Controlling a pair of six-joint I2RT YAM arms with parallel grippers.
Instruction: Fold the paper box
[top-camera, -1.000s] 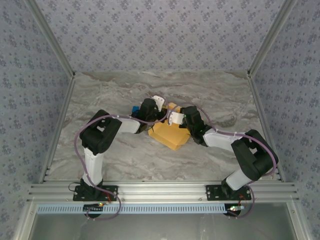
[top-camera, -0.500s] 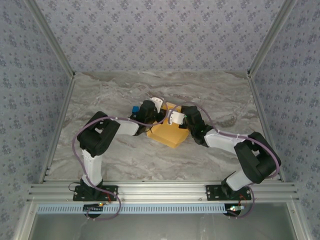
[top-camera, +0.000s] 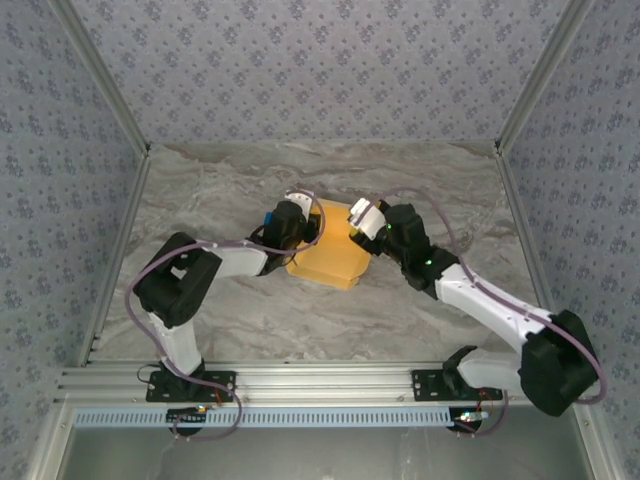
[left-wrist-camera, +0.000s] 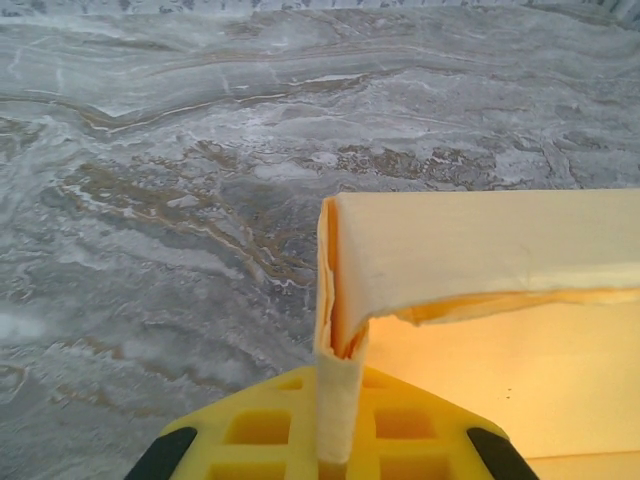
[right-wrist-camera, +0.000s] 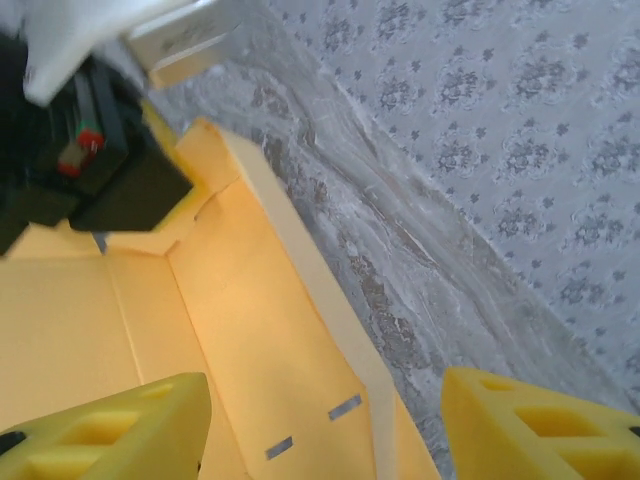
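The paper box (top-camera: 325, 262) is yellow-orange card, partly folded, lying mid-table between the two arms. My left gripper (top-camera: 305, 228) sits at its far left corner. In the left wrist view that gripper (left-wrist-camera: 336, 440) is shut on a folded corner of the paper box (left-wrist-camera: 480, 250), and a raised wall runs off to the right. My right gripper (top-camera: 358, 215) hovers at the box's far right side. In the right wrist view it (right-wrist-camera: 325, 430) is open, its yellow fingers (right-wrist-camera: 110, 430) wide apart above a panel of the box (right-wrist-camera: 250, 330) with two small slots, touching nothing.
A tiny blue cube (top-camera: 271, 215) lies just left of the left gripper. The left arm's black wrist (right-wrist-camera: 90, 170) is close across the box in the right wrist view. Metal frame rails (top-camera: 115, 260) and patterned walls border the marble table (top-camera: 430, 190).
The right gripper has opened, let go of the box and drawn back, its arm stretching out to the right. The left gripper has shut on the box's corner. The box has shifted slightly left.
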